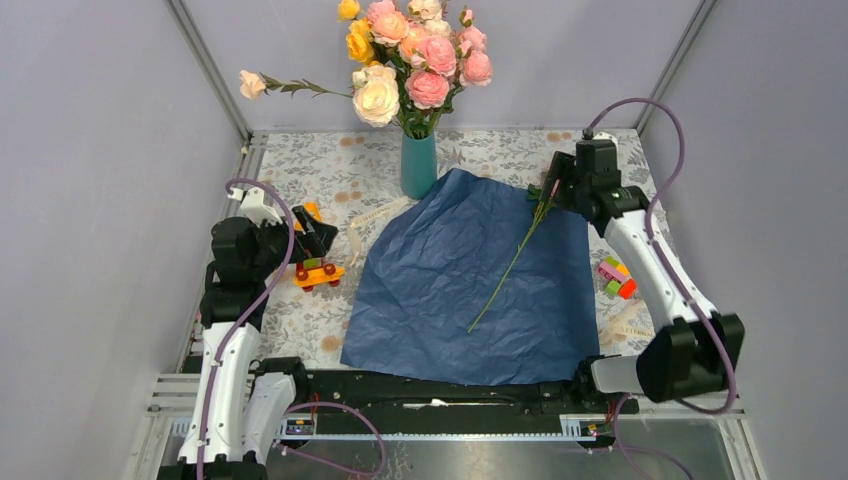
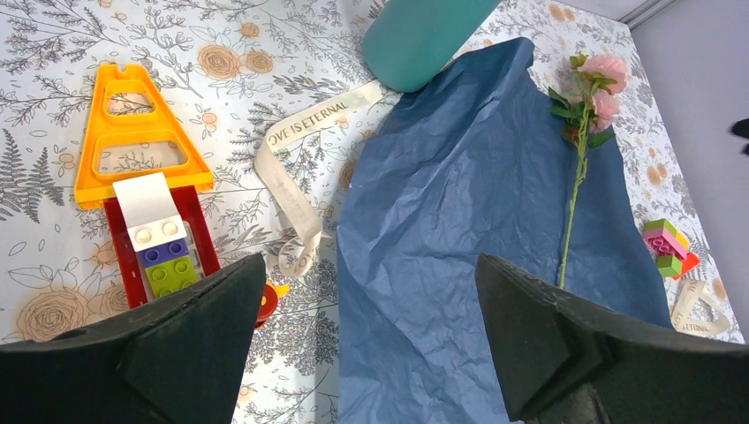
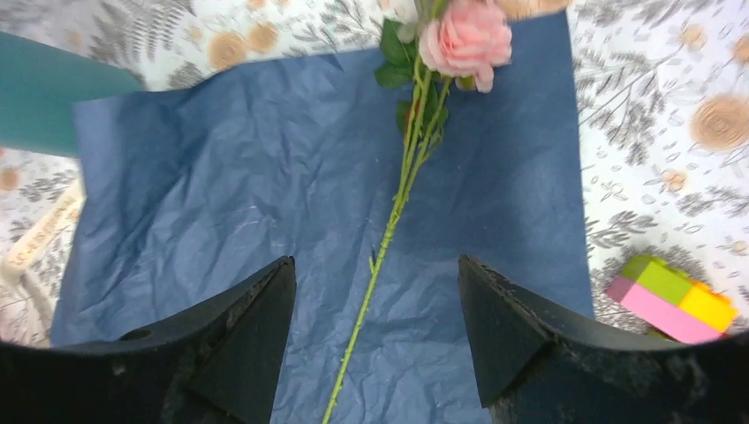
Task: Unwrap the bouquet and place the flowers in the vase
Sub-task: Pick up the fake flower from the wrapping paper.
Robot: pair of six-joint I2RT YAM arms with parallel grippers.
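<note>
The right gripper [image 3: 375, 274] hovers, jaws apart, over the flowers [image 3: 464, 35], lying loose on the flattened blue paper [image 3: 203, 194] directly below and ahead. Light, thin and whippy, the stem probably wants a pinch near its leaves. The vase [image 3: 44, 97] stands ahead-left.

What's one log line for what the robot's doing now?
blue paper spread flat | pink flowers lying on it, not in vase | right fingers open over them, empty | left fingers open, empty
</note>
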